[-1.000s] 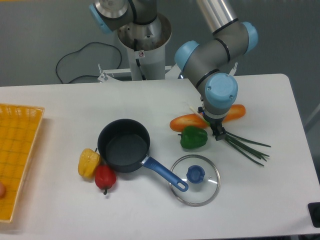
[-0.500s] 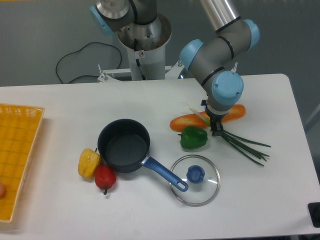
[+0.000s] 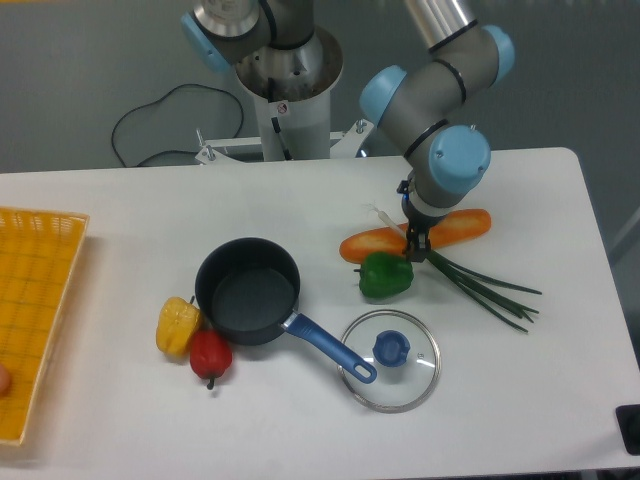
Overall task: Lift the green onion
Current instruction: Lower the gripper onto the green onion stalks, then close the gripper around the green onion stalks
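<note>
- The gripper [image 3: 419, 243] hung low over the near end of the green onion [image 3: 484, 287]; whether its jaws were open or closed could not be told.
- The dark stalks fanned out to its right across the table [image 3: 520, 400].
- A carrot [image 3: 378, 242] lay behind it, a green bell pepper [image 3: 385, 276] just left of it.
</note>
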You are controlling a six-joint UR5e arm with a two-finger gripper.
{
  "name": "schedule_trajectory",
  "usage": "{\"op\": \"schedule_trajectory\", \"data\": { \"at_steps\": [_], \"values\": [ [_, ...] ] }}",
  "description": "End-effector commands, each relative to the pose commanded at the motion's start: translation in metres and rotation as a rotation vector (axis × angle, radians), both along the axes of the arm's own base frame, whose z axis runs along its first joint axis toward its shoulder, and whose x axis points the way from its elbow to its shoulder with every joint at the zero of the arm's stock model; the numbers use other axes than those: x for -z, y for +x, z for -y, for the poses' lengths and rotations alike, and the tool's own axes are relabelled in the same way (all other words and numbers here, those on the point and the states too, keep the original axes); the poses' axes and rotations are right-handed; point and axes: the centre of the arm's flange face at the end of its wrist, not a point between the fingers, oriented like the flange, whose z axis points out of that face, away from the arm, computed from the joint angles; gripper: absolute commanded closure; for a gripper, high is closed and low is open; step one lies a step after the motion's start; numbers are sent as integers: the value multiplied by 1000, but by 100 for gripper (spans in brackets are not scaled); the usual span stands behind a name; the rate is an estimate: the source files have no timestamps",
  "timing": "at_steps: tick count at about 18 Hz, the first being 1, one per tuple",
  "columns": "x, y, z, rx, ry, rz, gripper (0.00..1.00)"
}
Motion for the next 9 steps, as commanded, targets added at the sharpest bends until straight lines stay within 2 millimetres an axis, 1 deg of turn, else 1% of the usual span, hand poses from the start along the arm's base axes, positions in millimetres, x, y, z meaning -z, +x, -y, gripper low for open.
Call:
{"op": "schedule_trajectory", "data": {
  "at_steps": [2, 5, 7, 9],
  "values": [
    [4, 4, 1, -1, -4, 10, 0],
    [20, 14, 4, -15, 12, 55, 0],
    [21, 18, 0, -18, 24, 65, 0],
    [22, 20, 2, -23, 25, 70, 0]
  ]
}}
